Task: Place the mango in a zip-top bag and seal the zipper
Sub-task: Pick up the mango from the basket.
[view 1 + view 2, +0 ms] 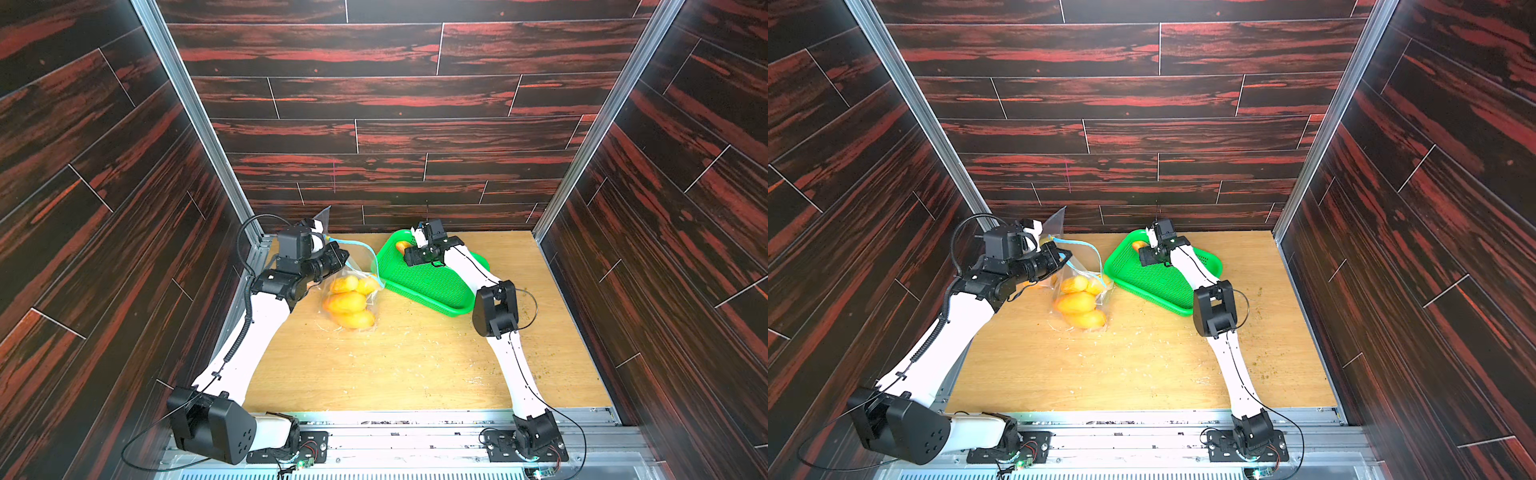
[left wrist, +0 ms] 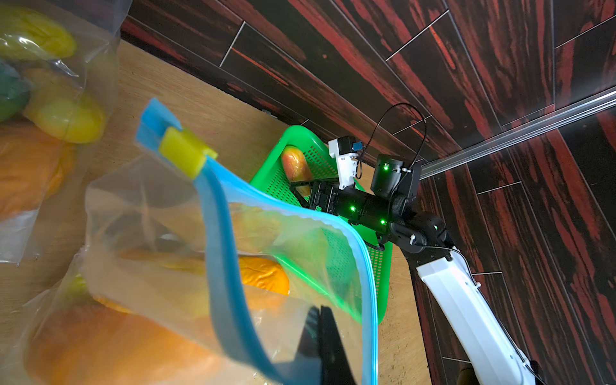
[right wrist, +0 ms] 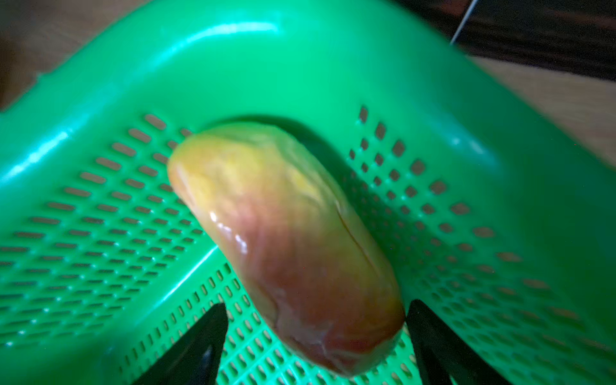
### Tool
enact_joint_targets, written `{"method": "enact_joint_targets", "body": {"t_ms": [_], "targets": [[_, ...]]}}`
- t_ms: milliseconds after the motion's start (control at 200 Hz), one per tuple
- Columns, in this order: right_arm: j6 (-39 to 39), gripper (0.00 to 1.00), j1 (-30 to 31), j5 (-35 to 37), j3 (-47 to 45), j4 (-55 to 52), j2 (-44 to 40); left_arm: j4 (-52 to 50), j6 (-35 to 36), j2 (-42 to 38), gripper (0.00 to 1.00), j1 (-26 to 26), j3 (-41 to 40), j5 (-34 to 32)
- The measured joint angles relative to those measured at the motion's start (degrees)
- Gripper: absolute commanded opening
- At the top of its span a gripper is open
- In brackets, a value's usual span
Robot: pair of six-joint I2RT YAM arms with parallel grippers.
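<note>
Midway through the job, a zip-top bag [image 1: 353,297] is held up by its rim near the centre of both top views. The left gripper [image 1: 337,258] is clamped shut on the plastic, so that the mouth is propped open and turned toward the green basket [image 1: 428,286] just beside it. Several orange mangoes [image 1: 347,302] are already seen inside the bag. Its bottom is rested on the wooden table [image 1: 415,365], so the weight is judged to be borne by the table rather than by the grip.

In the left wrist view the blue zipper track [image 2: 220,253] is shown parted in a wide loop across the middle of the frame. The yellow slider [image 2: 183,155] is parked at one end, upper left of centre, out of the way of incoming fruit.

The mango [image 3: 283,246] to be packed is found lying in a corner of the basket, at the centre of the right wrist view. The right gripper [image 3: 315,311] is spread wide, its two black fingers [image 3: 206,333] set on either side of the fruit's near end at the bottom of the frame, and nothing is grasped yet. The jaws are judged to be placed across the narrow width for a firm pinch.
</note>
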Motion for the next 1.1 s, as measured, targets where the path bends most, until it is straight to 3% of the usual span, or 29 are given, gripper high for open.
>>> {"method": "enact_joint_targets", "body": {"t_ms": [215,426,767,867,1102], "targets": [[-0.8,0.87,0.1,2.3,0.9,-0.5,0.9,0.2,0.0,0.7,0.04,0.0,0.0,0.2],[-2.6,0.77,0.9,6.8,2.7,1.4,2.4,0.4,-0.1,1.0,0.04,0.0,0.0,0.3],[-6.6,0.37,4.4,10.8,2.3,4.7,3.1,0.4,-0.1,1.0,0.04,0.0,0.0,0.7],[-6.6,0.25,4.5,11.0,-0.9,5.9,1.5,0.4,-0.3,1.0,0.04,0.0,0.0,0.7],[-5.8,0.23,4.0,9.1,-17.0,8.0,-12.0,0.5,-0.7,1.0,0.04,0.0,0.0,0.7]]}}
